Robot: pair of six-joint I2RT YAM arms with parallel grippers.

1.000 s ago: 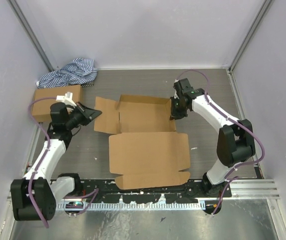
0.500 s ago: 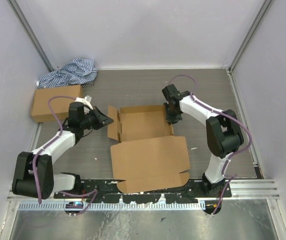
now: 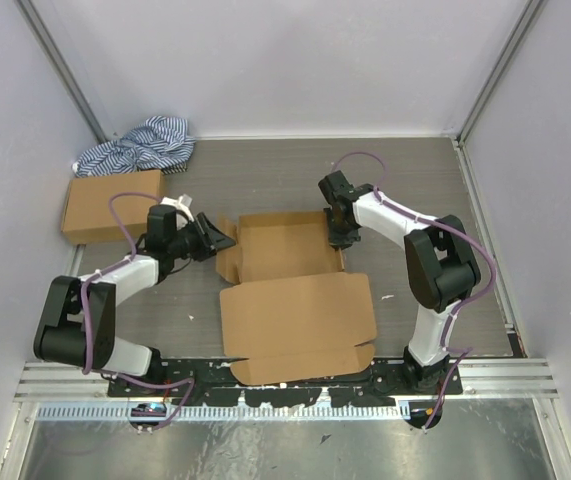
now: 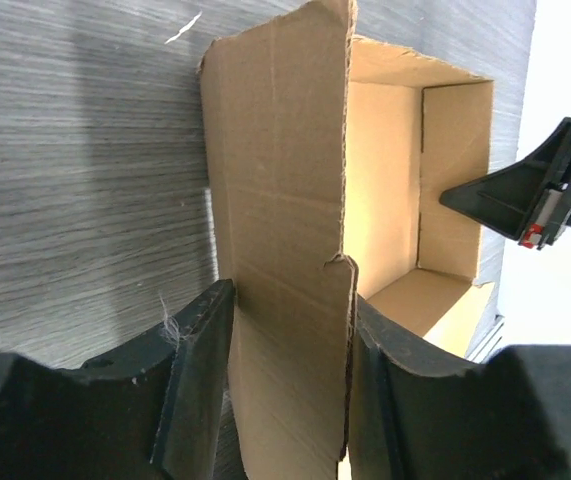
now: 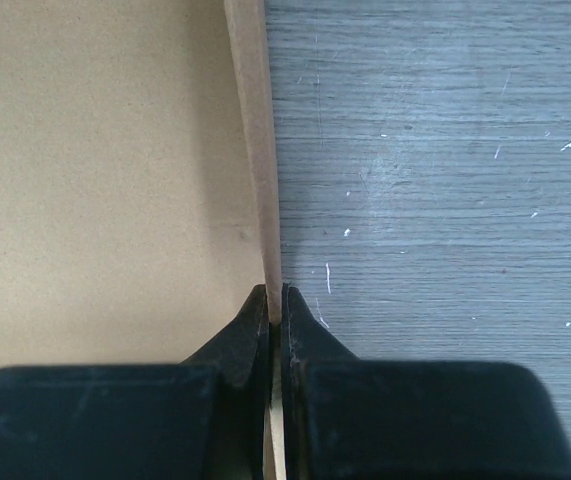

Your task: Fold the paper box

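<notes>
Item: paper box [image 3: 295, 300], centre of the table [image 3: 265, 170], part-formed. A shallow tray sits toward the top of the frame, and the flat lid panel spreads toward the bottom. The tray's long axis runs left to right, between the two arms. Left end effector [image 3: 223, 238] is at the tray's left end, its fingers [image 4: 195, 380] spread either side of the leaning left wall, apparently not clamping it. Right end effector [image 5: 276, 310] is at the tray's right end, pressed together on the right wall's thin edge. Likely next: close up the left wall, for which the left arm is nearer. Also present, upper left: small cardboard box [image 3: 113, 203], striped cloth [image 3: 140, 145].
</notes>
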